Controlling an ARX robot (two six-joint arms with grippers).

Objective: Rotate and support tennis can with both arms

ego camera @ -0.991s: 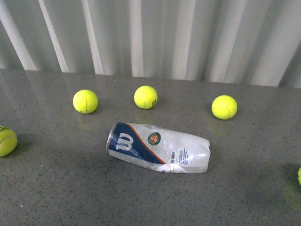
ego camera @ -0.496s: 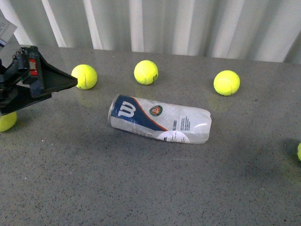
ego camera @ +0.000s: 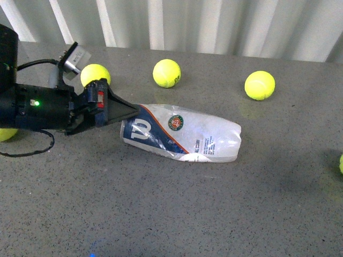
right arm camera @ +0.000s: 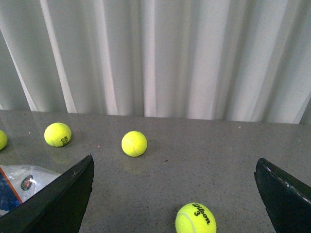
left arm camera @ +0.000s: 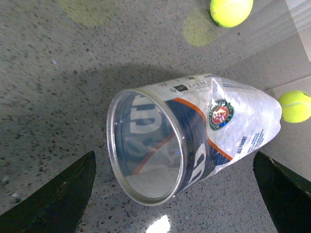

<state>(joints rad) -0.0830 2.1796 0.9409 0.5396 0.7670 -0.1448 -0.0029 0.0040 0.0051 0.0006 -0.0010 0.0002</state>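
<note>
Left wrist view: left gripper (left arm camera: 172,194) wide open, empty, straddling the rim end of the tennis can (left arm camera: 204,131) lying on the table (left arm camera: 43,73). Right gripper (right arm camera: 175,194) gapes empty too. Clamping that crumpled plastic might buckle it or skid it away.

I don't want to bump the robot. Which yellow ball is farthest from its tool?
The ball mostly cut off at the front view's right edge; the other four lie nearer the left tool.
</note>
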